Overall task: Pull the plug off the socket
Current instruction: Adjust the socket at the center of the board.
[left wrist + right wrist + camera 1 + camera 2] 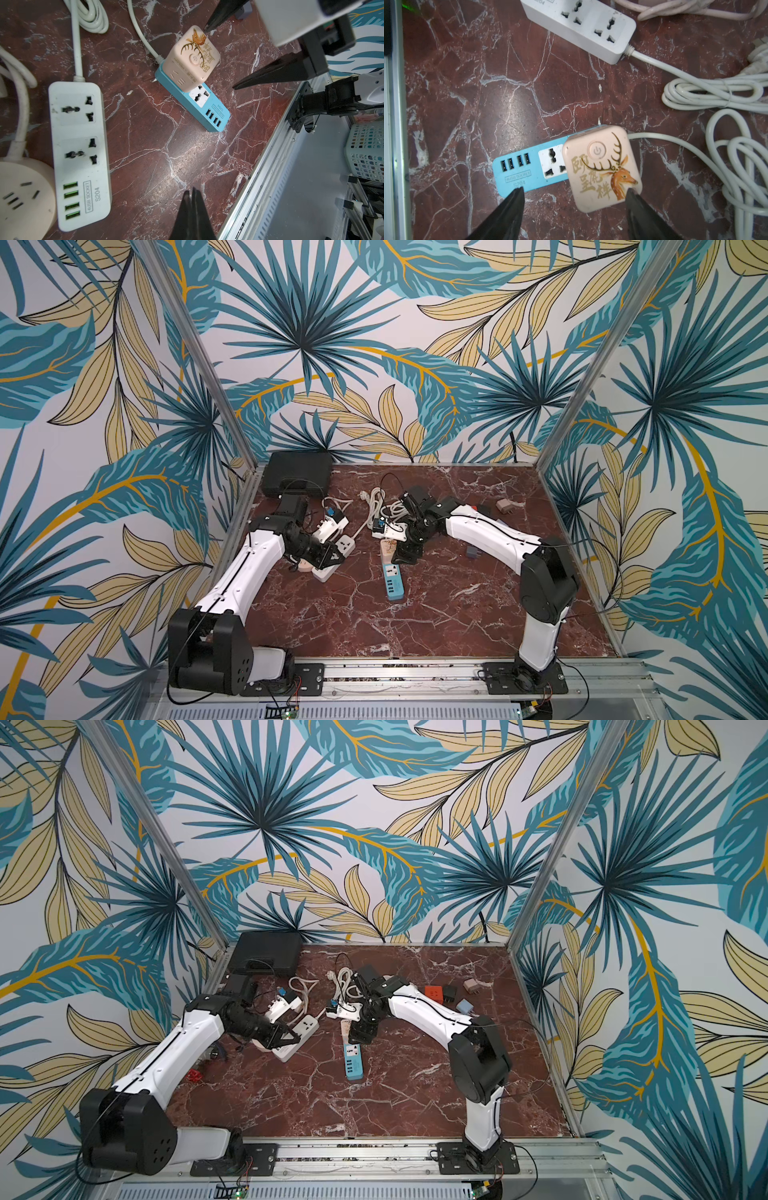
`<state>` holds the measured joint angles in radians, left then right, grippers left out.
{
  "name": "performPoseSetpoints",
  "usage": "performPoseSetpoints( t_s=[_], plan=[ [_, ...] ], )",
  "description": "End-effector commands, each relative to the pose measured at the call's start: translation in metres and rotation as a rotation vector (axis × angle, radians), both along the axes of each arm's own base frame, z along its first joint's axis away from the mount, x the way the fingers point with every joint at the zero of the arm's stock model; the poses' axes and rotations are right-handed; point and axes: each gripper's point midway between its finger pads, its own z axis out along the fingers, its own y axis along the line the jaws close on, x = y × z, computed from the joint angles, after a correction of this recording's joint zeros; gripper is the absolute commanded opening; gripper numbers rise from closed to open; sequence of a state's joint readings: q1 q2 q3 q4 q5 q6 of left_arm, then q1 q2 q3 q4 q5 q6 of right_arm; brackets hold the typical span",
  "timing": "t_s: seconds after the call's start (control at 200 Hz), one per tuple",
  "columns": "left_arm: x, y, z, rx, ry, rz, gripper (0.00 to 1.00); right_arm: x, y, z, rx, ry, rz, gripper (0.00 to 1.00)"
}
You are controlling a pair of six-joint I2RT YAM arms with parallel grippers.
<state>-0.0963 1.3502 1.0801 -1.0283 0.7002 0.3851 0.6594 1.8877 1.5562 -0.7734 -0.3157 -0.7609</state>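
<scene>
**Plug seated, my grip not lined up**

My right claw (575,188) hangs wide over the pink cube plug (602,168) and holds nothing. The plug sits pushed into the end socket of the blue power strip (517,172), which lies flat on the worktop (488,93).

In my right wrist view, one finger crosses the cube's corner while the other stands well out over the strip's edge. If I close from here, I expect to catch only that rounded corner. The cube could then twist in the socket or squirt out of my grip. I might also pinch the strip's body along with it.

The bigger worry is that nothing pins the strip down. My left claw (191,192) is pressed shut, empty, and hovers near the white power strip (79,153), well apart from the blue one. The blue strip looks light, so a straight pull may lift it with the plug. That would drag its cord and the coiled cable (716,93) across the worktop. A tilted pull could bind the pins.
</scene>
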Motion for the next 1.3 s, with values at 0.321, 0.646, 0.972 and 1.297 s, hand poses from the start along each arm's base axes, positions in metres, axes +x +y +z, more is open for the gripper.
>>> performPoseSetpoints(
  t_s=[0.321,0.646,0.972,1.297],
  plan=[
    [-0.002,-0.001,-0.008,-0.021,0.026,-0.001,0.00,0.020,0.010,-0.018,-0.066,-0.041,0.107,0.99],
    [-0.002,-0.001,-0.007,-0.024,0.021,-0.004,0.00,0.036,0.015,-0.038,-0.084,-0.080,0.095,0.96],
    [0.001,-0.001,-0.011,-0.019,0.034,0.001,0.00,0.044,0.021,-0.040,-0.023,-0.128,0.029,0.91],
    [0.002,0.000,-0.012,-0.012,0.035,0.006,0.00,0.042,0.027,-0.044,0.022,-0.091,-0.018,0.82]
  ],
)
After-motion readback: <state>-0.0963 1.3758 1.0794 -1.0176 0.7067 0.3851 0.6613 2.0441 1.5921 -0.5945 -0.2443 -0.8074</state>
